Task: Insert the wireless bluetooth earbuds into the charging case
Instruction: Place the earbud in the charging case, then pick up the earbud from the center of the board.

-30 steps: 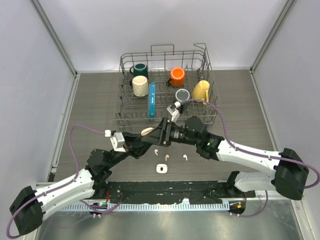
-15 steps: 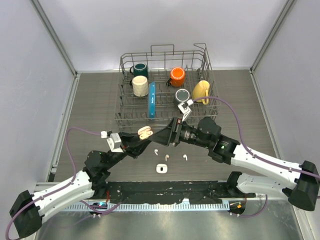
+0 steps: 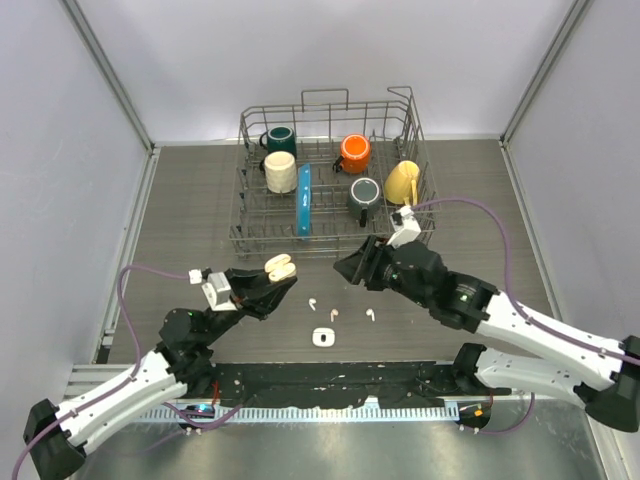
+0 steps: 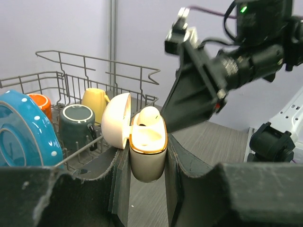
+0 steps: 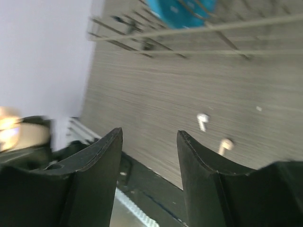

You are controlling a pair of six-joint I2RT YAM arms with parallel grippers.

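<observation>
Tabletop [image 3: 480, 200] is a dark wood-grain laminate, matte with fine streaks running across it, boxed in by plain pale walls [image 3: 300, 50] with metal posts in the corners. At the back sits a thin grey wire dish rack [image 3: 270, 237] holding glossy round mugs: a dark teal one [image 3: 280, 139], a ribbed cream one [image 3: 281, 172], an orange one [image 3: 354, 152], a grey one [image 3: 364, 190] and a yellow one [image 3: 401, 181] tipped on its side, plus a blue plate [image 3: 304, 212] standing on edge. The left gripper [image 3: 272, 280] is pinching the charging case [image 4: 147, 151], a smooth, rounded, cream-coloured pebble with a gold rim, held upright off the table between the black fingers. Its domed lid [image 4: 116, 120] is flipped open to the side, and one earbud [image 4: 150, 115] pokes up out of it. Three more loose earbuds lie on the wood near the front middle, apart from each other: one [image 3: 312, 299] furthest left, one [image 3: 335, 312] in the middle, one [image 3: 369, 314] on the right. They're tiny stemmed plastic bits. Just in front of them is a small white squarish thing [image 3: 321, 337], and I can't tell what it is. The right gripper [image 5: 150, 132] hangs over the table to the right of the case with its jaws spread and nothing between them; its wrist view is blurry.
</observation>
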